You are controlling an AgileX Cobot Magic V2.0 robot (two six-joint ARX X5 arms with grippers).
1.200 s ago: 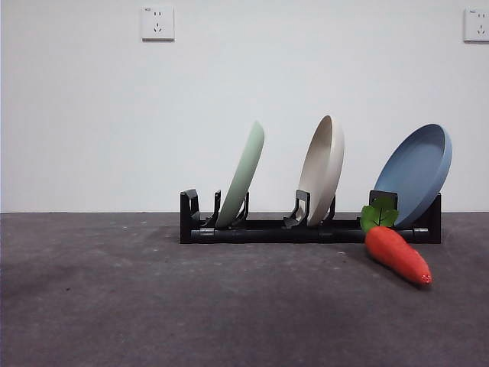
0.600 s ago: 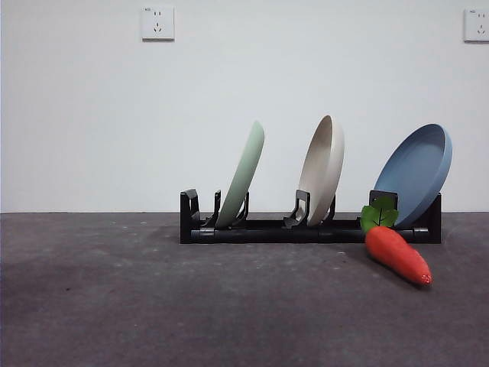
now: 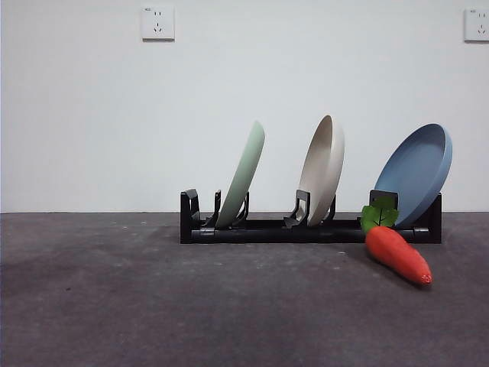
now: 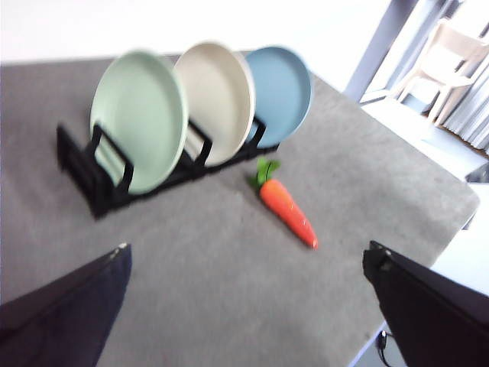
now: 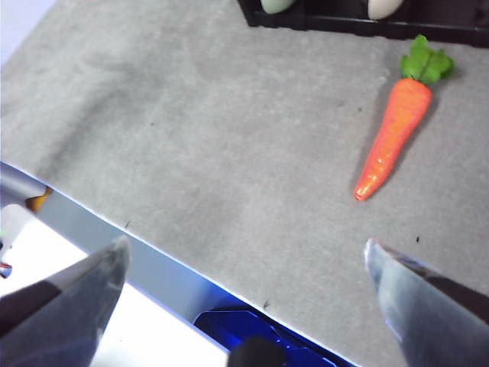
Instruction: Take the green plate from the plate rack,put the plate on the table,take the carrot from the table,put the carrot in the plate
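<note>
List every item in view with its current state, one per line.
green plate: on edge in the plate rack, leaning
beige plate: on edge in the rack
blue plate: leaning in the rack
carrot: lying on the table
left gripper: open, empty
right gripper: open, empty

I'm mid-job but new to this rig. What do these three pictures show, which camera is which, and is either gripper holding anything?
It is a two-armed robot at a table. One picture looks level across the table from a low front camera; the other two come from cameras on each wrist, looking down past that arm's two dark jaws. The plate rack holds the green plate, a beige plate and a blue plate, all leaning upright. The carrot lies on the table in front of the rack's blue-plate end. The left gripper and right gripper are both open, holding nothing, above the table.
</note>
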